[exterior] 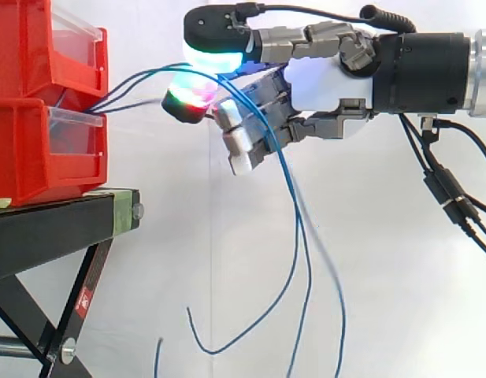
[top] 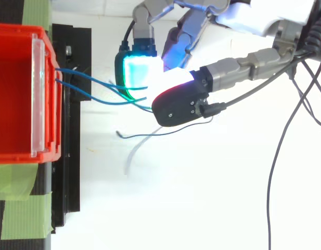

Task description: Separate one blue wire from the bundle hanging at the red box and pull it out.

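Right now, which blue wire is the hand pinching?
The uppermost blue wire: it arcs up from the red bins and passes between the hand's glowing pads. The other wires leave the bins lower and flatter.

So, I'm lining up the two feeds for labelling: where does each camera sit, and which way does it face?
Side view: beside the work, about level, looking across at the red bins on the black stand; the hand and wrist enter from the right.
Top view: overhead, looking straight down on the bins and stand; the hand enters from the top right.
Shared: bins, stand, hand and the blue wires running from the bins toward the hand.
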### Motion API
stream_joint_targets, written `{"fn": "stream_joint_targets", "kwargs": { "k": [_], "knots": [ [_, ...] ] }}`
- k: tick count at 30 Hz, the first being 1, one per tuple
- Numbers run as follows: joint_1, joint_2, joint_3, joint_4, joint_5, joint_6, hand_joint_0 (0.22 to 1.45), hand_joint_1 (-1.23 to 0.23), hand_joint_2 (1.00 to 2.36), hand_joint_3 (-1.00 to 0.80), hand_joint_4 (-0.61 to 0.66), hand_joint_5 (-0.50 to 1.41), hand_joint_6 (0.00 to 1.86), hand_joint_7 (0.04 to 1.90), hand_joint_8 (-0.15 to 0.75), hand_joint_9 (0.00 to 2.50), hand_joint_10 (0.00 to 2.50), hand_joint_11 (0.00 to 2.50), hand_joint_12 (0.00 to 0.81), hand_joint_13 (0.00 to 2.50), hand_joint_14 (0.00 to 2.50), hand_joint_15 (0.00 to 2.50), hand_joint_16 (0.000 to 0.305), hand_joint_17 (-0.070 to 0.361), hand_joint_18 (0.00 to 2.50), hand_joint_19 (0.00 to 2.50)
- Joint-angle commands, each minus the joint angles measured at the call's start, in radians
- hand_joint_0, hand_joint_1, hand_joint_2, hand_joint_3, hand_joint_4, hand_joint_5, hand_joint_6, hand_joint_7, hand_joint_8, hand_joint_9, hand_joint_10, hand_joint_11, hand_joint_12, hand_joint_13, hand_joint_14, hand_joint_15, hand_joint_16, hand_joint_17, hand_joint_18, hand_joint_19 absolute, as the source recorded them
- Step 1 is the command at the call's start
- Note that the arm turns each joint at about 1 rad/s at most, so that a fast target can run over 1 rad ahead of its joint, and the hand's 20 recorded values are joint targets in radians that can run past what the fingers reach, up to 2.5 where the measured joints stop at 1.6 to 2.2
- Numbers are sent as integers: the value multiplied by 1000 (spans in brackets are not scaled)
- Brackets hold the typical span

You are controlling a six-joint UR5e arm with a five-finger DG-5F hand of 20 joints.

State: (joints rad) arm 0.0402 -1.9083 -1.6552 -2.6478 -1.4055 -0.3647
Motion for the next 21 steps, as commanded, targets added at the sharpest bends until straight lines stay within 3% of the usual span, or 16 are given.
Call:
{"fn": "stream_joint_targets", "kwargs": {
  "k": [1,6,21],
  "knots": [
    [0,0,0,0,0,0,586,-845,1011,14,-38,-78,845,1145,361,1028,18,804,520,813,18,660,66,149,981,515],
    [0,0,0,0,-1,0,581,-859,1009,18,-49,-72,837,1152,338,736,13,410,496,507,12,410,65,147,824,440],
    [3,-1,0,2,-1,-5,578,-882,1003,10,-112,-65,815,1159,267,333,1,0,449,147,4,195,67,151,432,156]
  ]
}}
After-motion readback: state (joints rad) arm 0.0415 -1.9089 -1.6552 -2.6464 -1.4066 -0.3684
